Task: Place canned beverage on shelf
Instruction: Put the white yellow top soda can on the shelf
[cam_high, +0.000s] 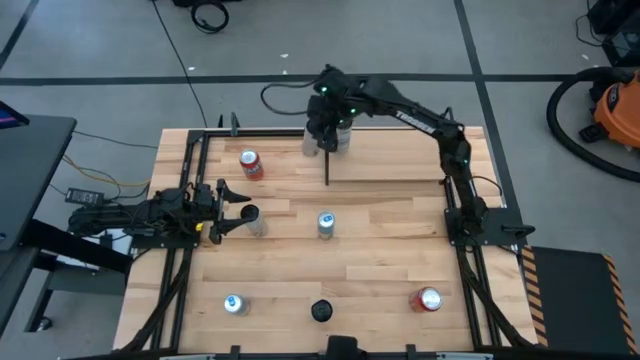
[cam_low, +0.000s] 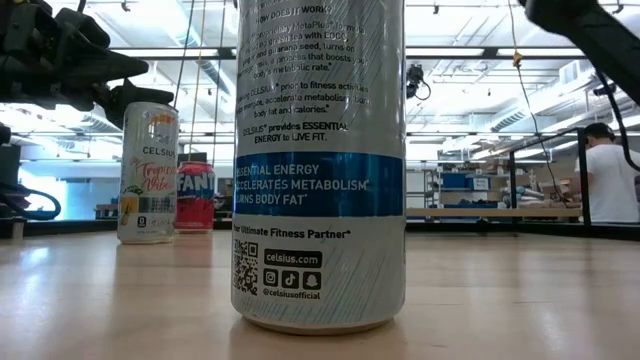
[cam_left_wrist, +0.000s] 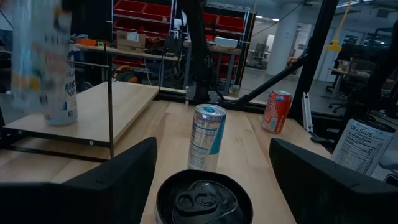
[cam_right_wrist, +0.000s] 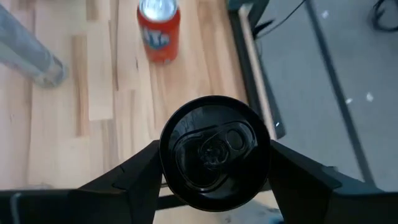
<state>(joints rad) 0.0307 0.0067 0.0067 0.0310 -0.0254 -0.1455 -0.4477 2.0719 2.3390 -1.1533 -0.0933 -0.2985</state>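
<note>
In front of me the big white-and-blue can (cam_low: 320, 165) reads "ESSENTIAL ENERGY ACCELERATES METABOLISM BURNS BODY FAT", "Your Ultimate Fitness Partner", "celsius.com" and "@celsiusofficial" beside a QR code. A pale can (cam_low: 147, 172) behind it says "CELSIUS". The red can (cam_low: 195, 195) shows "FAN". Past my left wrist, another can's white panel (cam_left_wrist: 367, 146) reads "CELSIUS" and "Nutrition Facts"

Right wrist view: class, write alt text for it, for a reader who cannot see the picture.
A black-topped can sits between the right gripper's two dark fingers, seen from above over the wooden tabletop. Beyond it stands an orange can, with a blurred silver can to one side and grey floor past the table edge.
</note>
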